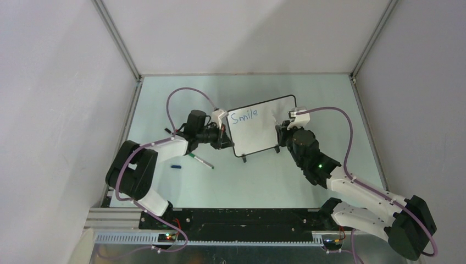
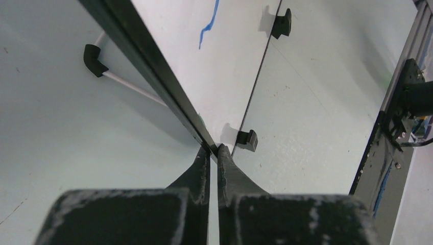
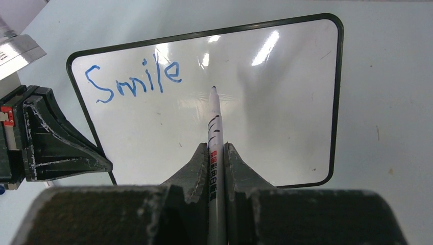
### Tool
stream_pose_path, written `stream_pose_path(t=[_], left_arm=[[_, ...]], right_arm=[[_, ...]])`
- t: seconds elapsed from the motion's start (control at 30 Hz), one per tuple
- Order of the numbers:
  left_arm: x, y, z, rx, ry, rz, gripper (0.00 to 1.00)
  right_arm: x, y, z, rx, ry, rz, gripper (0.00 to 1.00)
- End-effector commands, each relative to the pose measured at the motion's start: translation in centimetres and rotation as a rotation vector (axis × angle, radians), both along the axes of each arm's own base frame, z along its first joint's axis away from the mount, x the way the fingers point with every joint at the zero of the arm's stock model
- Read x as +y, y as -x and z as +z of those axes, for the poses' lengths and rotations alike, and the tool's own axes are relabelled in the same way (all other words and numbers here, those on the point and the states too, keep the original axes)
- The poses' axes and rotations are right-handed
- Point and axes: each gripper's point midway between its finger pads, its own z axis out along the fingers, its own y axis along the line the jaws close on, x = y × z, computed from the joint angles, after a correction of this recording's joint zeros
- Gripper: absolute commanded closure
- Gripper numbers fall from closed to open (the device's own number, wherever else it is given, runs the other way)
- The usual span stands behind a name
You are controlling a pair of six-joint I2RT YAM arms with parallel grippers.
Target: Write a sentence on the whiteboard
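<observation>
The whiteboard [image 1: 264, 132] stands upright mid-table on small black feet [image 2: 247, 139]. The sentence [image 1: 243, 116] reads "Smile" in blue along the top left of the board [image 3: 265, 127], and the word [image 3: 133, 81] is clear in the right wrist view. My left gripper [image 1: 224, 137] is shut on the board's left frame edge [image 2: 168, 87], its jaws [image 2: 214, 149] pinching the black rim. My right gripper [image 3: 217, 148] is shut on a white marker [image 3: 213, 122]. The marker tip points at the board just right of the word and slightly below it. Whether it touches is unclear.
A second pen [image 1: 201, 160] and a small blue cap [image 1: 176, 165] lie on the table in front of the left arm. Grey enclosure walls close in on the left, right and back. A black metal rail [image 2: 388, 132] runs along the near edge.
</observation>
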Motion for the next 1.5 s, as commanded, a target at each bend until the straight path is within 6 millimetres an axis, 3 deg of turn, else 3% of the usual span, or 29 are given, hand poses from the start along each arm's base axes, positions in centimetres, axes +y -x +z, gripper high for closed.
stream_pose_path(t=[0.0, 0.2, 0.23, 0.27, 0.37, 0.4, 0.6, 0.77, 0.83, 1.03, 1.47], left_arm=[[1.1, 2.6, -1.3, 0.041, -0.099, -0.079, 1.0], [2.7, 0.9, -1.8, 0.002, -0.184, 0.046, 1.0], [2.7, 0.5, -1.7, -0.013, -0.179, 0.058, 1.0], [2.8, 0.0, -1.5, -0.029, -0.179, 0.079, 1.0], [2.8, -0.7, -1.1, -0.05, -0.178, 0.101, 0.99], [2.8, -0.8, -1.0, -0.054, -0.177, 0.104, 0.97], [2.5, -1.1, -1.1, -0.048, -0.166, 0.114, 0.91], [2.3, -1.3, -0.8, -0.066, -0.128, 0.137, 0.73], [2.3, -1.5, -0.4, -0.088, -0.113, 0.152, 0.71], [2.3, -1.8, 0.6, -0.132, -0.083, 0.174, 0.7], [0.1, -1.8, 2.8, -0.173, 0.048, 0.094, 0.69]], right_arm=[[0.9, -0.2, 1.2, -0.027, -0.066, 0.024, 1.0], [2.1, -0.6, 1.1, 0.048, -0.055, 0.074, 1.0], [2.6, -0.7, 1.9, 0.046, -0.066, 0.097, 1.0], [2.5, -0.9, 1.3, 0.077, -0.048, 0.097, 1.0], [3.6, -1.1, 2.0, 0.116, -0.07, 0.145, 1.0], [3.6, -1.3, 1.3, 0.15, -0.059, 0.148, 1.0], [4.8, -1.9, 1.1, 0.236, -0.038, 0.184, 1.0], [4.9, -2.4, 0.1, 0.296, -0.032, 0.185, 1.0], [4.8, -2.5, 0.0, 0.306, -0.032, 0.183, 1.0], [5.0, -3.0, 0.0, 0.321, -0.032, 0.185, 1.0], [5.1, -4.4, -0.1, 0.334, -0.011, 0.153, 1.0]])
